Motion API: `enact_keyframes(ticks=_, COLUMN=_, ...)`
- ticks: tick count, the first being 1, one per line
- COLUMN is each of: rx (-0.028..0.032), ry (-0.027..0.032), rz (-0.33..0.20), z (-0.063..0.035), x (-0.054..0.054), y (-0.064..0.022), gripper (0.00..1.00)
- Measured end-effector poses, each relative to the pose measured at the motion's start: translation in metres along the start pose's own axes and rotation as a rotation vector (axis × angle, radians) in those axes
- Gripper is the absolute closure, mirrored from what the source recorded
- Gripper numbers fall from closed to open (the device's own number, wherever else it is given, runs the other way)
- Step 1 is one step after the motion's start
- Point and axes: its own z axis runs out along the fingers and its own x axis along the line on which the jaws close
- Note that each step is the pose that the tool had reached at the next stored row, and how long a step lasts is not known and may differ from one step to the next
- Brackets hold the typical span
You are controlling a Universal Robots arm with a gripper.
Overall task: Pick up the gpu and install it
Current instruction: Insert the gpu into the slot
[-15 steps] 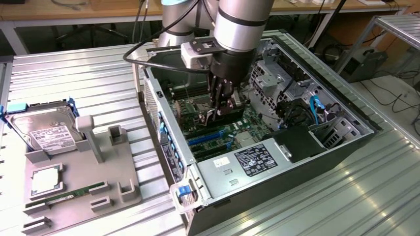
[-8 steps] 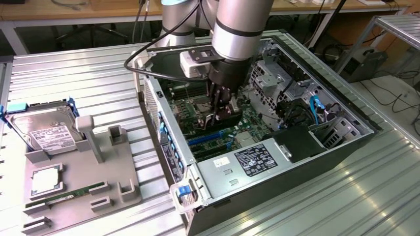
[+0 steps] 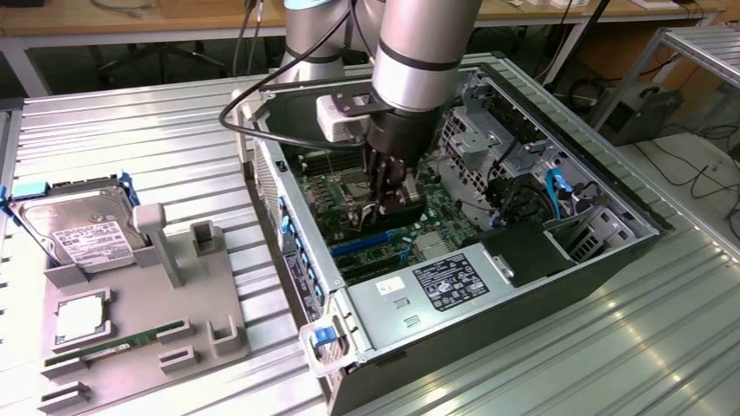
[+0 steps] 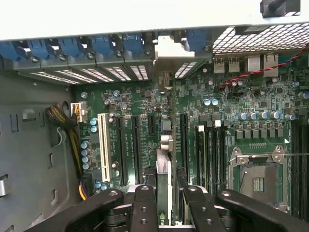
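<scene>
**Gripper** [image 3: 391, 206]: you have it lowered inside the open computer case [image 3: 578, 260], above the motherboard [image 3: 335, 186]. Its black fingers [image 4: 145, 208] are pressed against the two faces of the gpu [image 4: 164, 166], pinching it between them.

**Gpu:** in the wrist view you see it edge-on, standing upright on its long edge and running from the fingers towards the rear wall of the case. Its pale metal bracket [image 4: 169, 48] sits at the rear slot openings, among the blue clips [image 4: 72, 48]. The card lies parallel to the black expansion slots [image 4: 135, 145]. You cannot tell whether its lower edge is seated in one.

**Motherboard fittings:** a white slot [image 4: 103, 145] lies beside the black ones. A processor socket [image 4: 256, 181] with a metal frame lies on the far side of the card from them.

**Power supply** [image 3: 451, 282]: a grey box with a dark label, at the near end of the case.

**Grey holder** [image 3: 133, 286]: it stands on the ribbed metal desk [image 3: 173, 130], at the exterior view's left of the case and well apart from the gripper. It carries a hard drive [image 3: 75, 238], a processor chip [image 3: 81, 316] and a green RAM stick [image 3: 116, 342].
</scene>
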Motion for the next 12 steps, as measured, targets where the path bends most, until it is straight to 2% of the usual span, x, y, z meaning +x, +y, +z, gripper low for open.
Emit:
enact_keyframes(ticks=4, rx=-0.0003, ry=-0.0045, rz=0.0, z=0.0041, x=0.0, y=0.0014, gripper=0.74)
enact_keyframes(ticks=12, rx=-0.0001, ry=-0.0053, rz=-0.013, z=0.012, x=0.0, y=0.004, gripper=0.74)
